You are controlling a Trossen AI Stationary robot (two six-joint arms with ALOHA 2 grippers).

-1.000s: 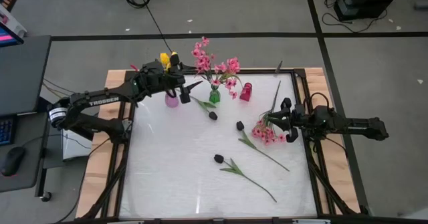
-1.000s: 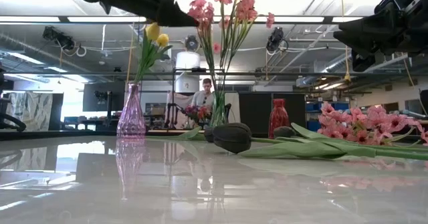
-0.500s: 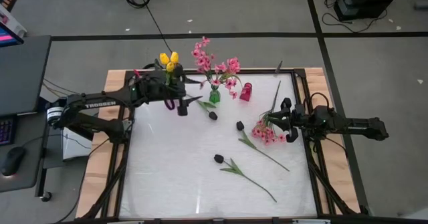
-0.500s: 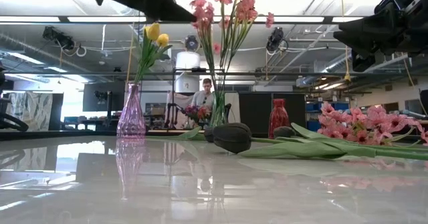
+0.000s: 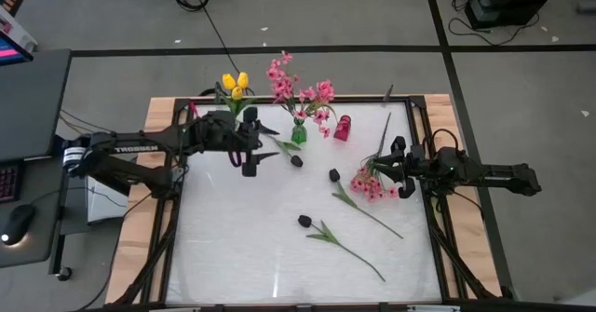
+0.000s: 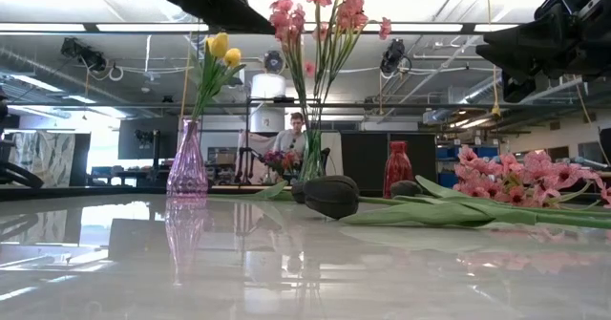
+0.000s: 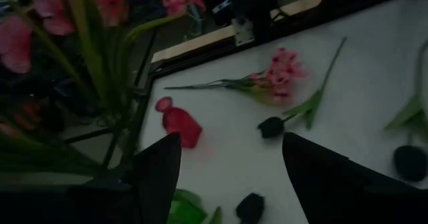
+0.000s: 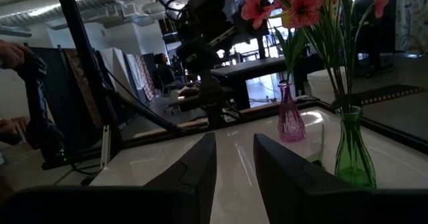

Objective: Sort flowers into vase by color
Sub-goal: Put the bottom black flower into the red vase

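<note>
On the white glossy table [image 5: 233, 247], three small vases stand in a row near the far edge. The clear lilac glass vase [image 6: 187, 162] holds the yellow tulips [image 5: 234, 84] on green stems. The green glass vase [image 5: 298, 133] holds tall sprays of pink blossoms [image 5: 296, 87]. The red glass vase [image 5: 343, 128] stands just beside it, with no stems showing in it.

The left gripper [image 5: 249, 157] hovers above the table just in front of the lilac vase, its two dark fingers [image 7: 157, 174] spread wide with nothing between them.

The right gripper [image 5: 402, 169] hovers high at the table's right side, next to a loose spray of pink blossoms [image 5: 371, 183] lying on the surface. Its fingers [image 8: 200, 164] stand narrowly apart, and no stem is visible between them.

Three dark near-black tulips lie loose on the table: one [image 5: 295, 160] close to the green vase, one [image 5: 333, 174] near the middle, and one [image 5: 304, 221] further forward, its long green stem [image 5: 349, 247] trailing towards the front.

A person [image 6: 295, 134] sits in the room behind the table.
</note>
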